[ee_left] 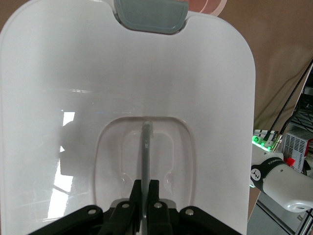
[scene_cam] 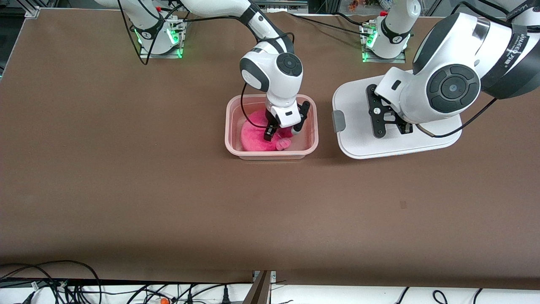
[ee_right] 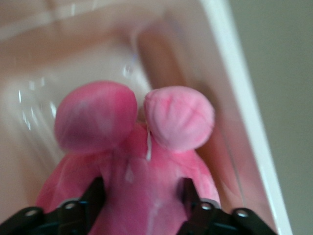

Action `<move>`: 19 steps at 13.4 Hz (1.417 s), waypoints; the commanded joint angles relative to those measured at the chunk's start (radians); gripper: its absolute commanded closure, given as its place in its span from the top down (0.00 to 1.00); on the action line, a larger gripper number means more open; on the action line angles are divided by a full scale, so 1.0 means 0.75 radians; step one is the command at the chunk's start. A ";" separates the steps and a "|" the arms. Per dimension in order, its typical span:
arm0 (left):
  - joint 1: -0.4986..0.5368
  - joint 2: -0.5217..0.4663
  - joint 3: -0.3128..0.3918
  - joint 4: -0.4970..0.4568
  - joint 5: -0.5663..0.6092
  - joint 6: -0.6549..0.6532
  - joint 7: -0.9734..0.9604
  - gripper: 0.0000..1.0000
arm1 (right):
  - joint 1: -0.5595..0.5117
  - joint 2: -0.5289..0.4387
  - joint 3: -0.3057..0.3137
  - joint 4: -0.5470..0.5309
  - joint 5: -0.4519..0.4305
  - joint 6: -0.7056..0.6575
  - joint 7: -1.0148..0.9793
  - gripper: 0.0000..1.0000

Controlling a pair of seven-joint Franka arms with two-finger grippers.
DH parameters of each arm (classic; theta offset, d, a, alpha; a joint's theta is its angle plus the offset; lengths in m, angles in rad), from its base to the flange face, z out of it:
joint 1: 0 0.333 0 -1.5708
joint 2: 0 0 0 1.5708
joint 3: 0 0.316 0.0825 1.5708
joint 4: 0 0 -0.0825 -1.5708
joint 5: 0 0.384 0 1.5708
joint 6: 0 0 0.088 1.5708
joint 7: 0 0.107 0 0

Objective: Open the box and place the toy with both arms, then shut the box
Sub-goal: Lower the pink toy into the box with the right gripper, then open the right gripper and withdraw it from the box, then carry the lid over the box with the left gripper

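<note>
While the pink plush toy [scene_cam: 258, 136] sits inside the open box [scene_cam: 271, 153], my right gripper [scene_cam: 282, 132] straddles it, jaws wide; my left gripper [scene_cam: 393, 130] pinches the white lid's [scene_cam: 358, 139] handle [ee_left: 146, 161] beside it.

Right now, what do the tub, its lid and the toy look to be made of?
The tub: translucent pinkish plastic, glossy, since the table colour shows through its walls. The lid: smooth white plastic with window glare, probably rigid; grey clip and clear recessed handle. The toy: bright pink plush, fuzzy and matte, between the right gripper fingers.
</note>
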 commanded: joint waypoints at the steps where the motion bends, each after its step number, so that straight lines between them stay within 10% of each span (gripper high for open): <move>1: -0.006 0.014 -0.012 0.039 0.036 -0.032 0.028 0.00 | 0.002 0.025 -0.008 0.040 0.066 0.109 0.126 1.00; 9: -0.002 0.016 -0.012 0.037 0.028 -0.032 0.017 0.00 | -0.294 -0.336 -0.076 0.036 0.236 -0.219 0.123 1.00; 16: -0.020 0.028 -0.014 0.037 -0.035 -0.028 -0.017 0.00 | -0.386 -0.612 -0.576 0.026 0.411 -0.795 0.013 1.00; 19: -0.065 0.114 -0.016 0.043 -0.137 0.098 -0.017 0.00 | -0.688 -0.772 -0.408 -0.080 0.396 -0.811 0.010 1.00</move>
